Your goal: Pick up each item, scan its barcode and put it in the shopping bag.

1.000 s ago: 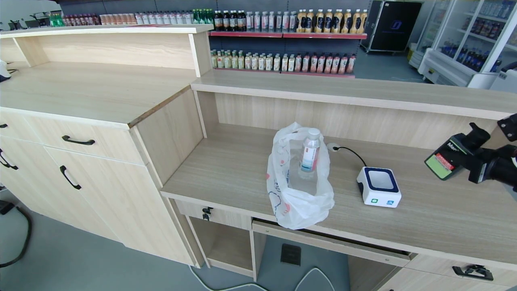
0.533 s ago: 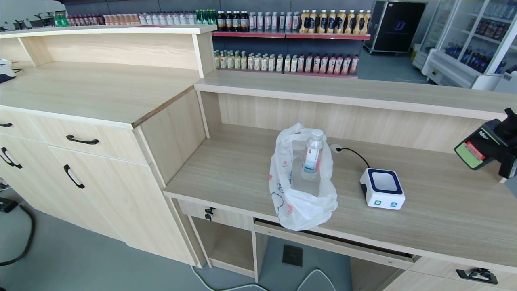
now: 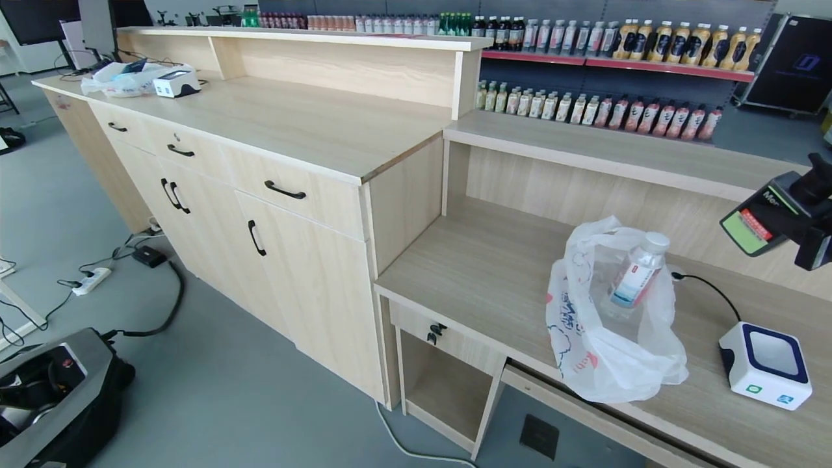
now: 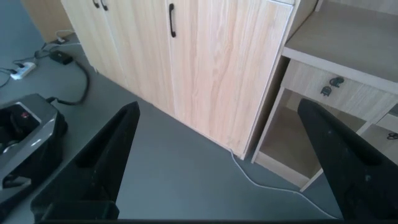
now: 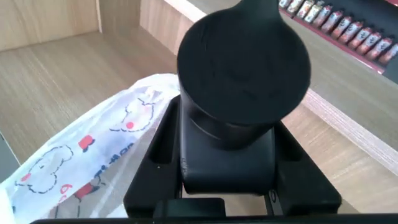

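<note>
right gripper (image 3: 809, 218) is clamped on a dark pump bottle, raised over the table (image 3: 494, 266) and well apart from the scanner (image 3: 767, 364). left gripper (image 4: 217, 106) is spread wide, high over the floor (image 4: 186, 180). Risks:
- The label side may miss the scanner window, giving no read.
- The shopping bag (image 3: 604, 351) sits at the table's front edge, mouth floppy, with a bottle (image 3: 636, 273) already inside. A clumsy drop could tip the bottle or shove the bag off.

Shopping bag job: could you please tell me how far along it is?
Done: a water bottle stands in the shopping bag. In hand: the right claw holds a dark pump bottle in the air. Left: bagging it.
</note>
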Robot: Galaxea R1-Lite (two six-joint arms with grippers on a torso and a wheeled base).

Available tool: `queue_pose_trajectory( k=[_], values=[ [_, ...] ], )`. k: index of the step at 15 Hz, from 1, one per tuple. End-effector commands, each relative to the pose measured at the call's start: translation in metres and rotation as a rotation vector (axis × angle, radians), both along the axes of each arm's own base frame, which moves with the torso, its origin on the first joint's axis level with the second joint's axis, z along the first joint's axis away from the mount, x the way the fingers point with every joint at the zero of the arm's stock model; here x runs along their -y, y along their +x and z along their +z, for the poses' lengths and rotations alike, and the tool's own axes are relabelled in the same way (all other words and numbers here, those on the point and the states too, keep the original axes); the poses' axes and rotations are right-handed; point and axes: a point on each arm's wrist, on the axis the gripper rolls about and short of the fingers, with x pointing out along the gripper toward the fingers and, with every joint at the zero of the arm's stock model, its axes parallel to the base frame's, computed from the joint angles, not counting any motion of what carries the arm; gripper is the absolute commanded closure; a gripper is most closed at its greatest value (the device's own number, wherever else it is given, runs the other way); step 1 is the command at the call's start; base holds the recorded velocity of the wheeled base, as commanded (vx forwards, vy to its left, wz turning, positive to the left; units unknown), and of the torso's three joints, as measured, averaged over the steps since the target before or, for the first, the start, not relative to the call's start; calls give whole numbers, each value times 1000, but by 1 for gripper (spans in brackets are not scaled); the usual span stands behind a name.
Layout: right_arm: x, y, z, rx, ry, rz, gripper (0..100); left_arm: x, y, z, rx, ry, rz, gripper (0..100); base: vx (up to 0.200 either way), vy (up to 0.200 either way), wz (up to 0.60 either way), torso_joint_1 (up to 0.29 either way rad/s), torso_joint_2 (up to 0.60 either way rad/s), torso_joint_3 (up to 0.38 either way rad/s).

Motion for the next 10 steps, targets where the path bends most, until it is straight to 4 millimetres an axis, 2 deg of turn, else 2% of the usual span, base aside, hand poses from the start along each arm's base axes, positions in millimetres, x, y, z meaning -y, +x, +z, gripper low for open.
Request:
queue_pose_trajectory(
  k=[1, 3, 4, 7, 9, 10],
  values=[
    [-9, 7, -7, -22, 8, 46, 100, 0, 0, 0, 0, 0, 0, 0, 0, 0, 0, 0, 0, 0],
    [-19, 14, -23, -82, 31, 126, 100, 0, 0, 0, 0, 0, 0, 0, 0, 0, 0, 0, 0, 0],
    [-19, 14, -23, -82, 31, 126, 100, 0, 0, 0, 0, 0, 0, 0, 0, 0, 0, 0, 0, 0],
    [-31, 33, -52, -219, 76, 224, 100, 0, 0, 0, 0, 0, 0, 0, 0, 0, 0, 0, 0, 0],
    [-32, 39, -65, -260, 79, 236, 100, 0, 0, 0, 0, 0, 0, 0, 0, 0, 0, 0, 0, 0],
    [-32, 47, -78, -296, 90, 241, 100, 0, 0, 0, 0, 0, 0, 0, 0, 0, 0, 0, 0, 0]
  ],
)
